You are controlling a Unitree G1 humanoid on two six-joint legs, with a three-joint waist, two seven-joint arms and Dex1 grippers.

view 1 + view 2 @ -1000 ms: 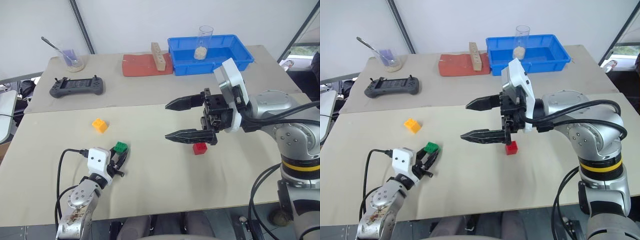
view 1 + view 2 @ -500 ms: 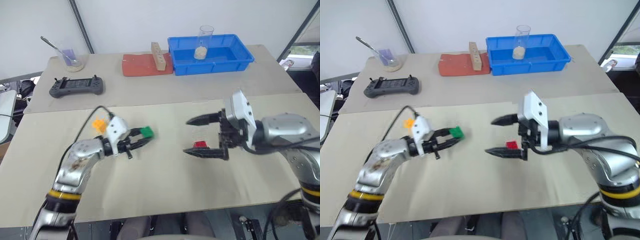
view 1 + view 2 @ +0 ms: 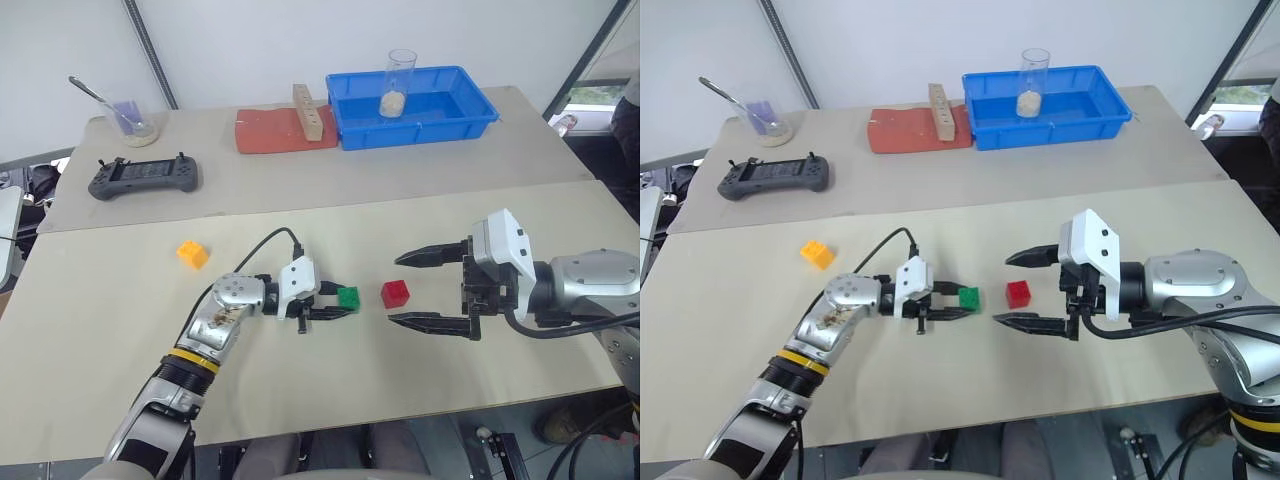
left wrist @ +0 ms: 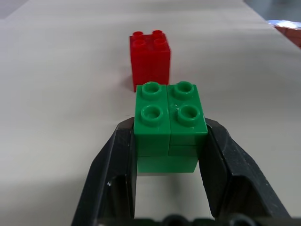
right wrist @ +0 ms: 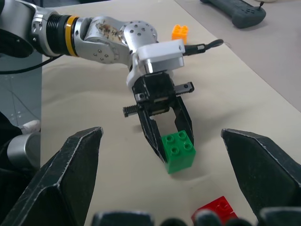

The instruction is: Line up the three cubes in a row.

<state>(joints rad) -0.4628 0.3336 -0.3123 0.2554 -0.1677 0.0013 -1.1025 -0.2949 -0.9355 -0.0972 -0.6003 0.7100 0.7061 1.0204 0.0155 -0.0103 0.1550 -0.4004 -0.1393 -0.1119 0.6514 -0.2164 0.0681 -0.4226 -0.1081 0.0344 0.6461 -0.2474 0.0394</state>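
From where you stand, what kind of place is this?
Probably a robot test bench in a lab: toy cubes like the green cube, a handheld controller, and a blue tray on plain tables.

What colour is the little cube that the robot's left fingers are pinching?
Green: the cube has a studded top, clearest in the left wrist view.

3 cubes: 1 green cube [image 3: 348, 297], 1 red cube [image 3: 395, 293], 1 orange-yellow cube [image 3: 192, 254].

Bright, even light; soft shadows; wrist views blur close up.
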